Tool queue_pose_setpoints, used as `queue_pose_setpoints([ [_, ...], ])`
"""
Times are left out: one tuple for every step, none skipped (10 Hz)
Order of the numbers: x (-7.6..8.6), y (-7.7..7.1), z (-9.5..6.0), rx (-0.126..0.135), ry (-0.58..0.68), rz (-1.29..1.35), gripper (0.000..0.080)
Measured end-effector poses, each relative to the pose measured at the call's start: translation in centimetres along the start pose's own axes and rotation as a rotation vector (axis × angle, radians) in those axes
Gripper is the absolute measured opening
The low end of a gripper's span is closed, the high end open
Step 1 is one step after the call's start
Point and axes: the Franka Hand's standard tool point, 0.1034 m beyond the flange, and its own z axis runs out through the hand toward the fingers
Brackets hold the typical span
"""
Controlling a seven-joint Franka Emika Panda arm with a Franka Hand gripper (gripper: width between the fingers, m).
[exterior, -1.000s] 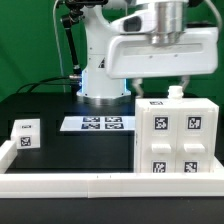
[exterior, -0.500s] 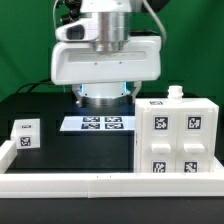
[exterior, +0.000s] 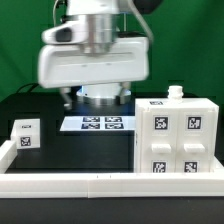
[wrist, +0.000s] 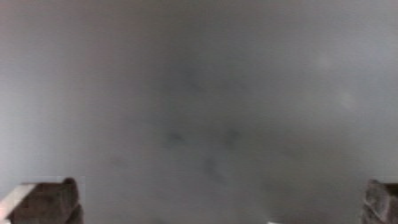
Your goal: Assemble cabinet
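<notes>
Cabinet (exterior: pixel 178 140) stood upright on the black tabletop (exterior: pixel 70 152) at the exterior view's right, its tagged drawer fronts facing the camera. The pincer (exterior: pixel 96 98) hung above the tabletop, in front of the marker board (exterior: pixel 100 124) and well apart from the cabinet. It was spread wide and pinched nothing: in the wrist view its fingertips (wrist: pixel 39 202) sat at opposite edges, with only blurred grey between them. A small tagged cube (exterior: pixel 25 135) rested at the exterior view's left.
</notes>
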Motion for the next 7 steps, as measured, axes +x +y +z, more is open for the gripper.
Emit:
queue_pose_setpoints([
  [-1.6, 2.4, 0.2, 0.003, -0.007, 0.006, 0.0797],
  [-3.2, 4.4, 0.5, 0.004, -0.016, -0.007, 0.0797],
  [-4.7, 6.6, 0.8, 0.005, -0.022, -0.009, 0.0797],
  [-5.7, 8.1, 1.0, 0.000, -0.025, 0.014, 0.0797],
  [-6.3, 8.9, 1.1, -0.001, -0.031, 0.024, 0.0797],
  [-6.1, 8.7, 1.1, 0.000, -0.030, 0.019, 0.0797],
  [-6.1, 8.5, 1.2, 0.001, -0.030, 0.014, 0.0797],
])
